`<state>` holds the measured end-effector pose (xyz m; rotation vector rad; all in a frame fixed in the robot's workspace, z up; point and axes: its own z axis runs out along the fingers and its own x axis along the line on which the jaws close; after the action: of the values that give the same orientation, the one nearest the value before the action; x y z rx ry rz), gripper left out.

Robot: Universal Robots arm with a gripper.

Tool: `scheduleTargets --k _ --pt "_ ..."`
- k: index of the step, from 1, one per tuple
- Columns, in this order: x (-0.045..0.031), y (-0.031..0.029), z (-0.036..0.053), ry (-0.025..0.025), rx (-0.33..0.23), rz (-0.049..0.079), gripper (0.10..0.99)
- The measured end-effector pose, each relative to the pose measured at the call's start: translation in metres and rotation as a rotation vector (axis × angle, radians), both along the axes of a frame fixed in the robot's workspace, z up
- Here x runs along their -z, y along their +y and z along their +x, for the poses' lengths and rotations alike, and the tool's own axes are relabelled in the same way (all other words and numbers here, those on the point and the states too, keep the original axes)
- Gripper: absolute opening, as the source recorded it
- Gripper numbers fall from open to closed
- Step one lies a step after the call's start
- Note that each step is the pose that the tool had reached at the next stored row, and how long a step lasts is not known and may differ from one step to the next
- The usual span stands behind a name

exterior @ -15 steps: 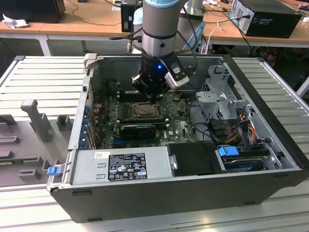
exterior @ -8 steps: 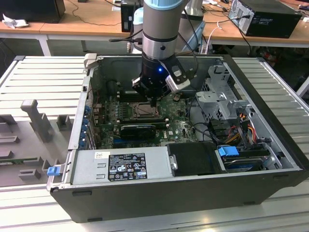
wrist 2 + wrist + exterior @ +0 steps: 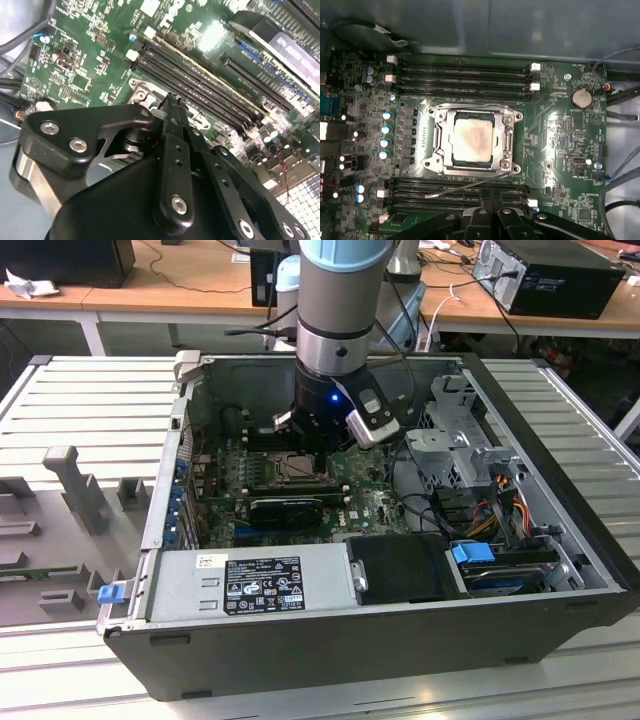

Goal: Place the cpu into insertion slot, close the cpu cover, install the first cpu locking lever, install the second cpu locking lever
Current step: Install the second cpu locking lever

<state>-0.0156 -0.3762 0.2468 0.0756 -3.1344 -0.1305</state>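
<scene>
In the first wrist view the cpu, a dull silver square, lies in the insertion slot. The cpu cover is folded down around it as a metal frame. One thin silver locking lever slants loose across the memory slots beside the socket, its free end lifted off the frame. My gripper hovers just past that lever with its black fingers pressed together and nothing between them. In the second wrist view the gripper tapers to a point above a socket corner. The exterior view shows the gripper over the insertion slot.
Long black memory slots run on both sides of the socket. A black card lies in front of it, then the power supply. A drive cage and cables fill the exterior view's right. Case walls surround the board.
</scene>
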Motion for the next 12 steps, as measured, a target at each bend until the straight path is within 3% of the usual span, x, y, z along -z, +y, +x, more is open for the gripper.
scheduleTargets --k 3,8,12 --pt "0.0016 -0.0016 0.0 0.0038 0.0 0.031 0.106" --pt "0.0116 -0.0049 -0.0033 0.0059 -0.018 0.034 0.106" --pt "0.0128 -0.0049 -0.0187 0.006 -0.022 0.043 0.106"
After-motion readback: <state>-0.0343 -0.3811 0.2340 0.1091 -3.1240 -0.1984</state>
